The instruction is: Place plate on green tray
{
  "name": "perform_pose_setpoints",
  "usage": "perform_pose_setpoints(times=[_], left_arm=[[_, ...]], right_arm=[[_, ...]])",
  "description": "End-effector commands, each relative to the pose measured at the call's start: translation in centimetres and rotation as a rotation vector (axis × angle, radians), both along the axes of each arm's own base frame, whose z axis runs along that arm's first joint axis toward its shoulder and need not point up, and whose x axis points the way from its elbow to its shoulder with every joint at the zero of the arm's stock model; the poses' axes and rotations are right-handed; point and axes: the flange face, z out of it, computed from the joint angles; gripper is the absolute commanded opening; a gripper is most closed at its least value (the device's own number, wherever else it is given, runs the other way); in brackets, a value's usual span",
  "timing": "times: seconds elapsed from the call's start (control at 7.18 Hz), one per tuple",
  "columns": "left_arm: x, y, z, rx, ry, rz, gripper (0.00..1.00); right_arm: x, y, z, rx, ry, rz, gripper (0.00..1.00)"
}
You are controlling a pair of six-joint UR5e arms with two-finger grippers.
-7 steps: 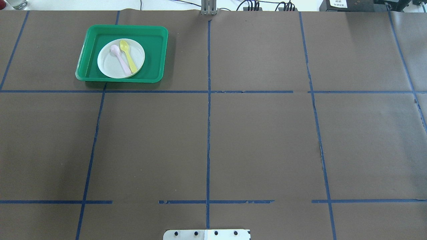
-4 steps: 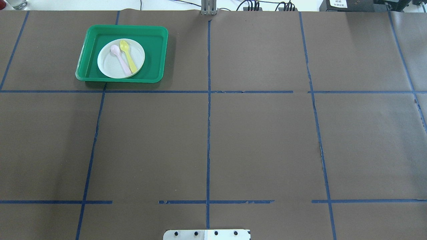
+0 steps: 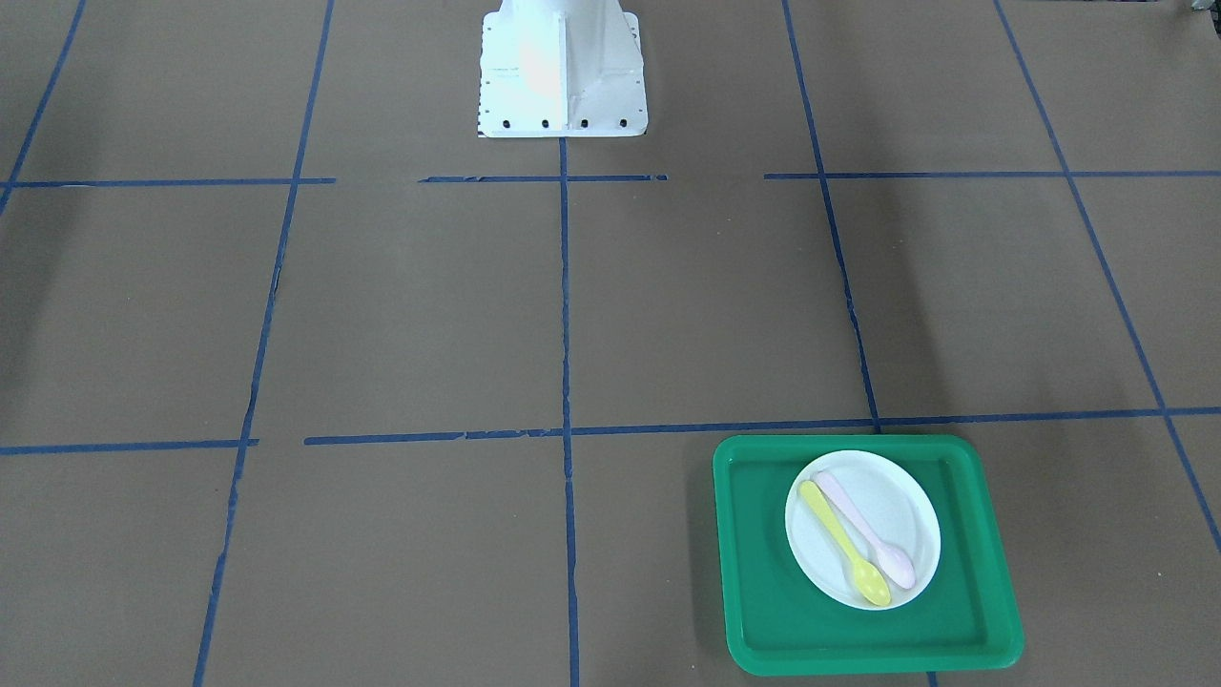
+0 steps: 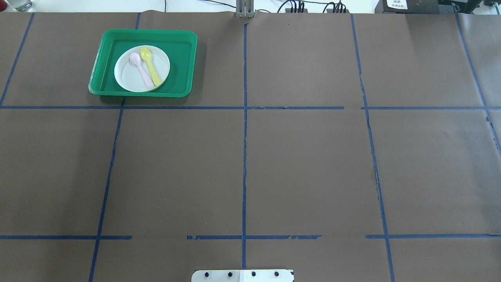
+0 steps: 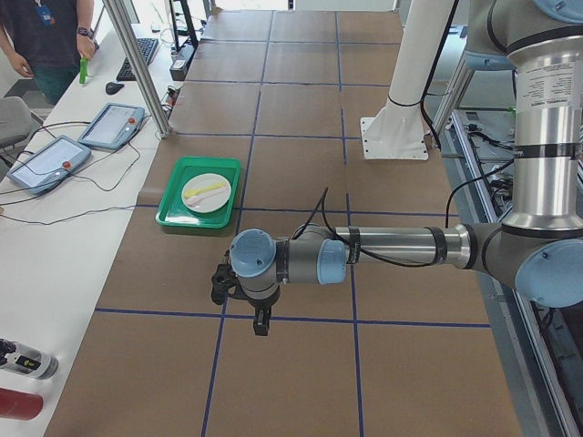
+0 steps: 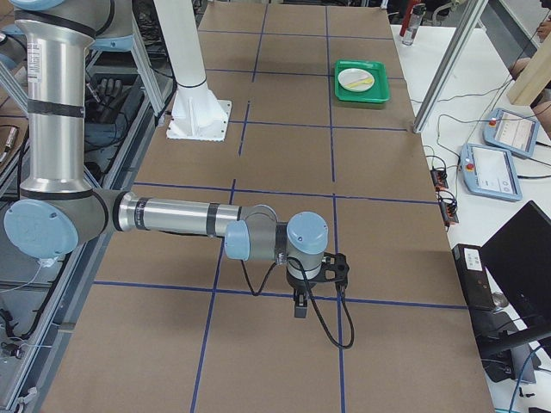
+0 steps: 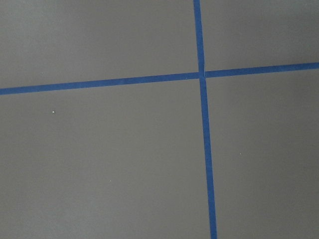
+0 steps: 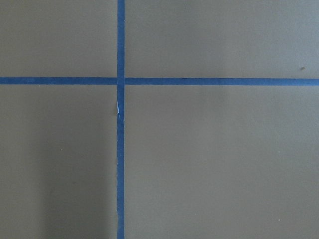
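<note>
Brown paper-covered table (image 4: 305, 164) with blue tape grid (image 4: 244, 156); white side bench (image 5: 55, 264).

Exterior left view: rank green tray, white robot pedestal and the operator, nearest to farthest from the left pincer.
1. green tray: on the table just beyond the left pincer, toward the table's outer edge.
2. white pedestal: farther along the table, on the robot's side.
3. operator: off the table, in the far corner of the view past the side bench.
</note>
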Motion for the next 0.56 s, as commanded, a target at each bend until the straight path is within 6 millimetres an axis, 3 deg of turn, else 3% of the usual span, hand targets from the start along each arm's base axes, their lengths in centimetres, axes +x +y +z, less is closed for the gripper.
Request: perform_pose_setpoints(times=[0.0,0.42], left_arm=[[0.04,-0.07,-0.02,-0.003,0.003,-0.002,1.00],[0.02,-0.54,-0.44,0.008,0.001,-0.002,1.00]], right_arm=[[0.00,0.00,0.00,0.000,0.000,0.000,1.00],[0.00,0.01,0.01,-0.001,0.000,0.000,1.00]])
